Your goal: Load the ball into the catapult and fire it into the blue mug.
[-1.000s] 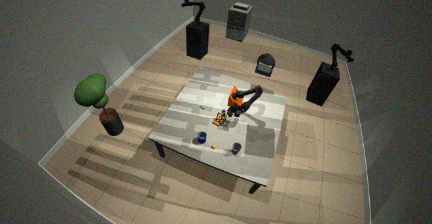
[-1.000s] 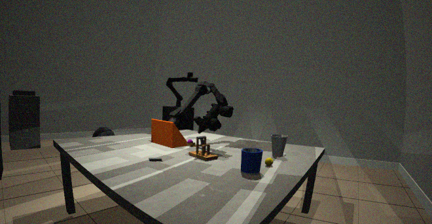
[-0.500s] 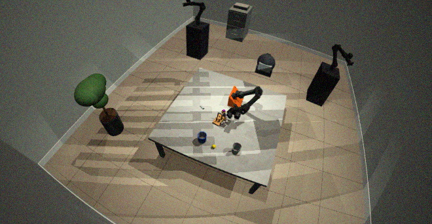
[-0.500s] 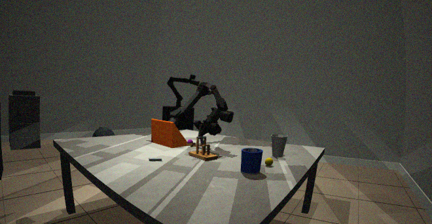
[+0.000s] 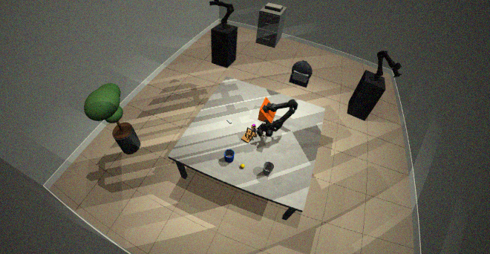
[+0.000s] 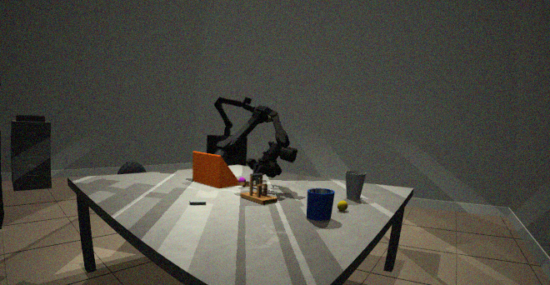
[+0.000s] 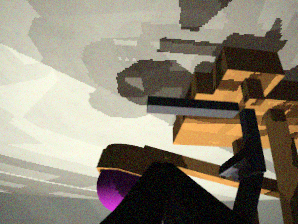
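The orange-brown wooden catapult stands upright on the table. The magenta ball sits at the cup end of its throwing arm. The blue mug stands upright, apart from the catapult on its other side from the ball. My gripper is shut with nothing visible between its fingers. Its tips are low, close beside the throwing arm, between the ball and the catapult frame. The fingers partly cover the ball and arm in the wrist view; contact cannot be told.
A yellow ball lies between the mug and a grey cup. An orange wedge-shaped block stands behind the magenta ball. A small dark piece lies apart on the table.
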Controlling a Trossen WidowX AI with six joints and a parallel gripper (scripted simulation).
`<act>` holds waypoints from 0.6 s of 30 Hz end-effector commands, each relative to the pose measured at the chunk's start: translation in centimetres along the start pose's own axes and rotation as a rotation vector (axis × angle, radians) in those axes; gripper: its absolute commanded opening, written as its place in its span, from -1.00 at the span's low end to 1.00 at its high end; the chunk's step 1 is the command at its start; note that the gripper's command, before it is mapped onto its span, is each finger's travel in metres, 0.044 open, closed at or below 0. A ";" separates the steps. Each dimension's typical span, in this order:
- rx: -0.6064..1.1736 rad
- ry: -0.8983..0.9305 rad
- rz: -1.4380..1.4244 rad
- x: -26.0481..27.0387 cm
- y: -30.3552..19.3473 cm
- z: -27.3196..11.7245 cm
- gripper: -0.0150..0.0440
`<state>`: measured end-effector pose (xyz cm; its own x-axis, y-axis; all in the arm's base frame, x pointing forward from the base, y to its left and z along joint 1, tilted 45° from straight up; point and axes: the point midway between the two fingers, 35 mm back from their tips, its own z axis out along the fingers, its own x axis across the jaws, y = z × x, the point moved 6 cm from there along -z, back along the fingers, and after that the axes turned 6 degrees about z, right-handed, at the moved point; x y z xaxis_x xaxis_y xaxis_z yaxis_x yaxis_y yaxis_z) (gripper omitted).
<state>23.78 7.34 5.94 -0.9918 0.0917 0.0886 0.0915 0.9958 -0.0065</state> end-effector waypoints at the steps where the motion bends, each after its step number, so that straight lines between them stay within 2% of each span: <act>1: -0.002 0.009 0.005 0.2 0.4 0.6 -0.49; 18: -0.003 0.011 0.005 0.9 2.2 2.5 -0.49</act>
<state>23.15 9.39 3.90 -0.9917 0.0920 0.0902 0.0920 0.9958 -0.0049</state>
